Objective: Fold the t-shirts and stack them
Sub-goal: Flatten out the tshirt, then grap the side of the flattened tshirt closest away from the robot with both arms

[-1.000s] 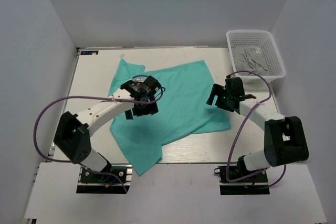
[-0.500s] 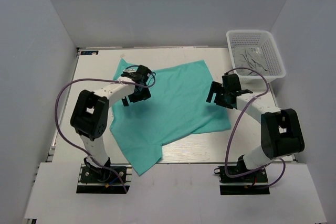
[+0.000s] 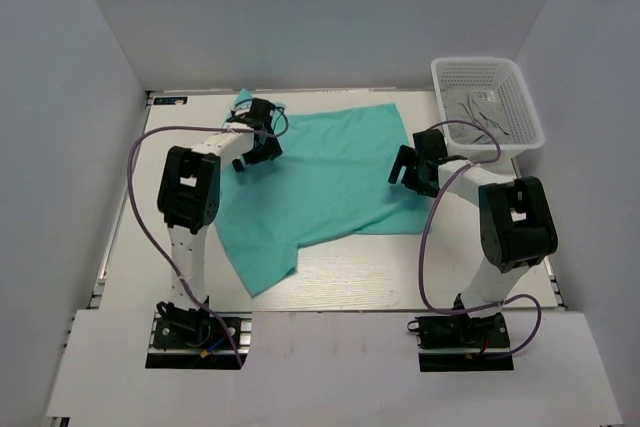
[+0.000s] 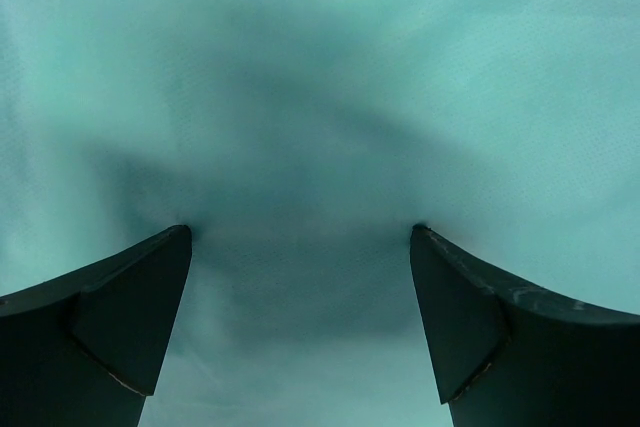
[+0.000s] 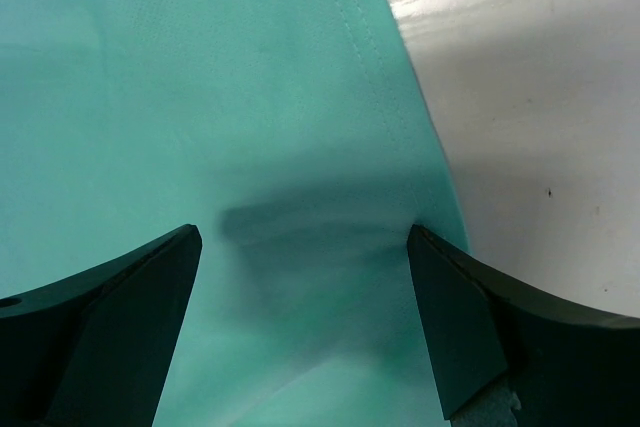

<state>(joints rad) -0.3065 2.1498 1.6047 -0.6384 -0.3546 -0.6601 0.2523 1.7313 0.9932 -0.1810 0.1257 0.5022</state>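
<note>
Teal-green t-shirt (image 3: 330, 172) lies spread on the desk (image 3: 350, 282). In the last second it has slid away from the arm bases and straightened somewhat as both arms reached out. Left pincer (image 4: 300, 232), jaws apart, sits low over cloth at the shirt's far-left corner; right pincer (image 5: 303, 232), also apart, is just inside the right hem with bare desk just beside (white mesh basket (image 3: 487, 60) well apart). Nothing gripped, which reads as 2 arms setting up on opposite edges for fold 1, not yet made.
</note>
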